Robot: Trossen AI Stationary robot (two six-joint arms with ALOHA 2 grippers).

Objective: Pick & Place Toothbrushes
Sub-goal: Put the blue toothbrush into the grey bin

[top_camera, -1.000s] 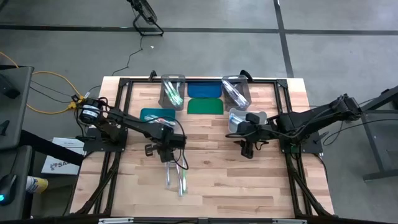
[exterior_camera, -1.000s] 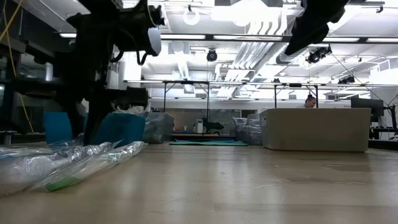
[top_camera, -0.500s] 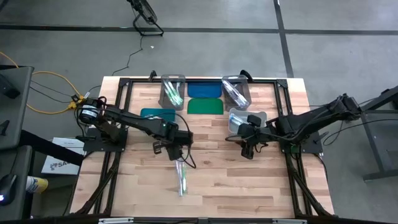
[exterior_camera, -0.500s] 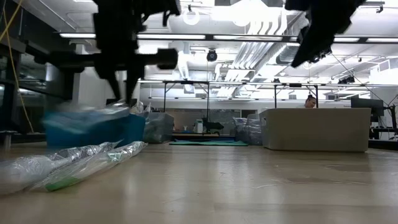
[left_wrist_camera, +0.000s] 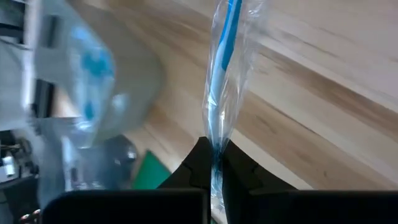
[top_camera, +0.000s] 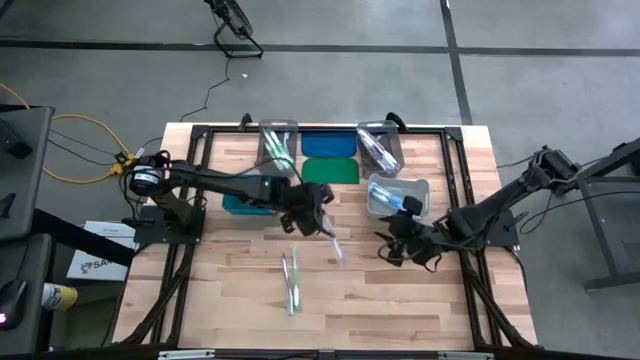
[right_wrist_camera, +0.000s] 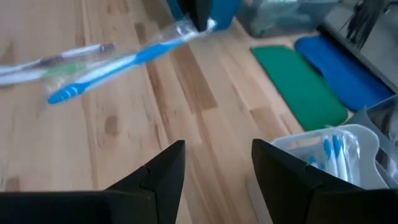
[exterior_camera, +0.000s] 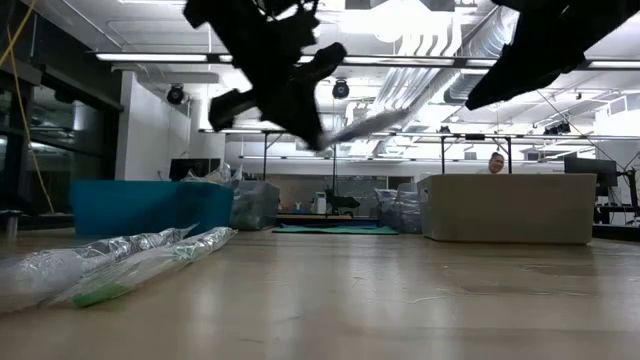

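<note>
The left gripper is clamped on the very end of a wrapped blue toothbrush, carried in the air above mid-table between the green lid and two wrapped toothbrushes left on the wood. A slip or swing of the long overhang is judged possible, the pinch being so near the tip. The right gripper is held spread and empty near the clear bin, and a clash is conceivable should both arms converge there
</note>
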